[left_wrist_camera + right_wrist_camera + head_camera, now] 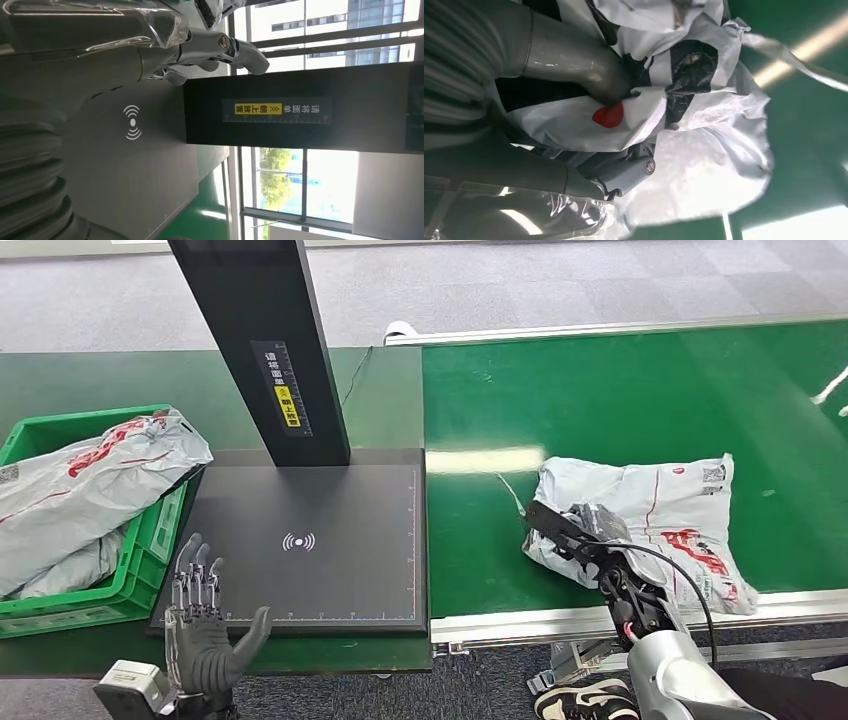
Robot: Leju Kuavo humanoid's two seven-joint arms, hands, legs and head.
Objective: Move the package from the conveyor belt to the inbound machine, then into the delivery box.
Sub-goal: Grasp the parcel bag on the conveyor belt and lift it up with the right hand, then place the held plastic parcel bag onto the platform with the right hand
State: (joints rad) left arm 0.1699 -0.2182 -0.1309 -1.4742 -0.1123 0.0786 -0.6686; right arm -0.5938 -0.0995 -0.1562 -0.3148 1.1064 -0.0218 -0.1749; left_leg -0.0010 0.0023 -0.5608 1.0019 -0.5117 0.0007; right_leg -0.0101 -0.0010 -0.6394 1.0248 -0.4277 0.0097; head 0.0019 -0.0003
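- The inbound machine (pixel 310 540) lies in the middle, its flat plate on the table, its post (pixel 262 340) rising from the plate's far edge.
- The delivery box (pixel 130 580) sits just left of the plate, touching its edge, with packages (pixel 90 480) piled in it (one hangs over the rim toward the plate).
- The conveyor belt (pixel 620 410) runs to the right of the machine.
- The package (pixel 670 515) lies on the belt near its front edge.
- The right hand (pixel 585 535) grasps the package's left end, fingers closed around a fold of it.
- The left hand (pixel 205 635) hovers over the plate's near left corner.
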